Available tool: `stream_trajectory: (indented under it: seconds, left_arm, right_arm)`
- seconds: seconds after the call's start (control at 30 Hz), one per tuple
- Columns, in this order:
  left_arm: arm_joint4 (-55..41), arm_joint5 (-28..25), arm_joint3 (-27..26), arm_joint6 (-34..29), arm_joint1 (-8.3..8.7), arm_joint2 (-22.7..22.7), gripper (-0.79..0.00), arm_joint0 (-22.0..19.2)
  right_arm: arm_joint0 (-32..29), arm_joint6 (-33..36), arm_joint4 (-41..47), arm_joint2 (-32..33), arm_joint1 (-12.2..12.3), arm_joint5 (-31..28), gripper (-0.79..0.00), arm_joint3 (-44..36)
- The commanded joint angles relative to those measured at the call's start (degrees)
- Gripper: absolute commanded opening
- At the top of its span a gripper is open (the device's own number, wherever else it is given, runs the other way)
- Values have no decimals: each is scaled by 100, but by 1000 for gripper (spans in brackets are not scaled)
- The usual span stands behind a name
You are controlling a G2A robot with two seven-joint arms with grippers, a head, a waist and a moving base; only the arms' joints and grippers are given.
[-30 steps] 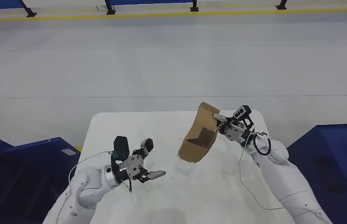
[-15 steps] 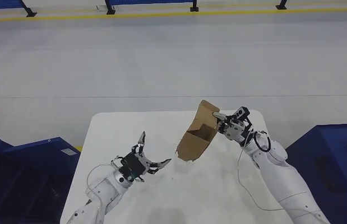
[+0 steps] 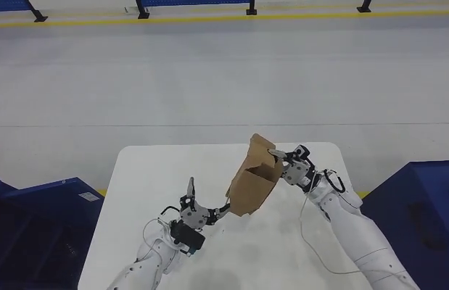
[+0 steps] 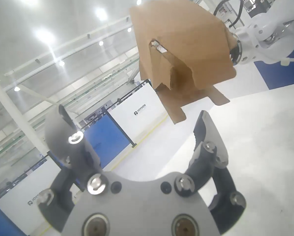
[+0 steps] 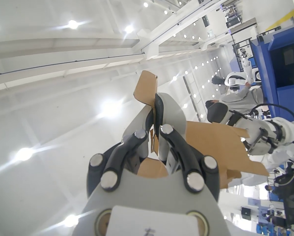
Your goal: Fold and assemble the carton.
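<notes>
White surface (image 3: 148, 174) below. My R claw (image 3: 275, 154) is pressed together on the carton (image 3: 251, 181), pinching its upper edge; carton hangs tilted over surface centre. My L claw (image 3: 207, 200) is spread wide, near carton's lower corner, w/o touching.

One carton (image 3: 253, 185), one table (image 3: 144, 181), and two claws: the left claw (image 3: 207, 197) and the right claw (image 3: 276, 154).
</notes>
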Motion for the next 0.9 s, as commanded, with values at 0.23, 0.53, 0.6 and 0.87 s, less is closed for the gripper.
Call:
stream_trajectory:
  seconds: [0.23,0.53,0.6,0.87]
  left_arm:
    - [-322,156,22,342,-160,172,-55,-168]
    - [-357,185,-64,497,-224,143,-249,-160]
    - [-339,191,-56,506,-236,138,-400,-154]
    - [-298,186,-35,479,-280,109,-696,-135]
  right_arm:
    - [68,88,119,-132,-93,116,-785,162]
    - [59,161,163,-138,-150,187,-785,209]
    - [50,160,161,-142,-162,189,-785,207]
    - [13,164,66,-194,-210,205,-785,183]
